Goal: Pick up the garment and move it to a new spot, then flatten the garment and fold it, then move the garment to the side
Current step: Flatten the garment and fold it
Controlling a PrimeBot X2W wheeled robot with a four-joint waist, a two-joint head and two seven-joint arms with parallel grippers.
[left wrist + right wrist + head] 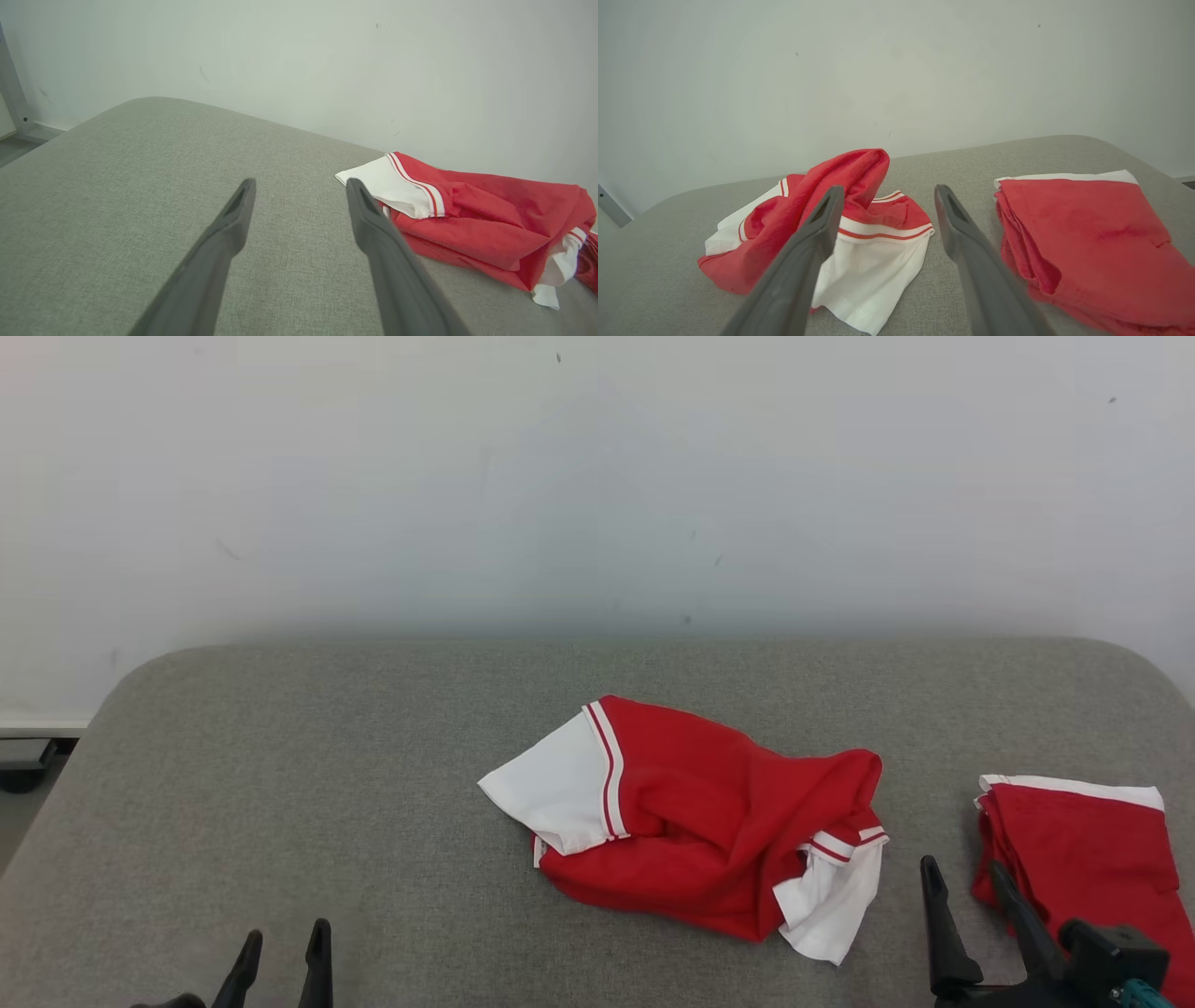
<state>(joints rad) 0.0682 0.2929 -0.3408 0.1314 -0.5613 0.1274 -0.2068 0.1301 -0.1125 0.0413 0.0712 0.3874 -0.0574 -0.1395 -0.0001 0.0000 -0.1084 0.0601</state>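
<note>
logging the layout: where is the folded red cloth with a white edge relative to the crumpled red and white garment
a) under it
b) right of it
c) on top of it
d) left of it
b: the folded red cloth with a white edge lies apart, to the right of the crumpled red and white garment

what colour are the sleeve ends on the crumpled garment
White, edged by thin red stripes; the crumpled garment shows this best in the right wrist view.

No lettering, label, brand mark or number can be read, neither on the crumpled red and white garment (709,821) nor on the folded red garment (1083,859) beside it. Only plain stripes (609,770) are seen at the sleeve hems, and no characters are formed by them.
</note>
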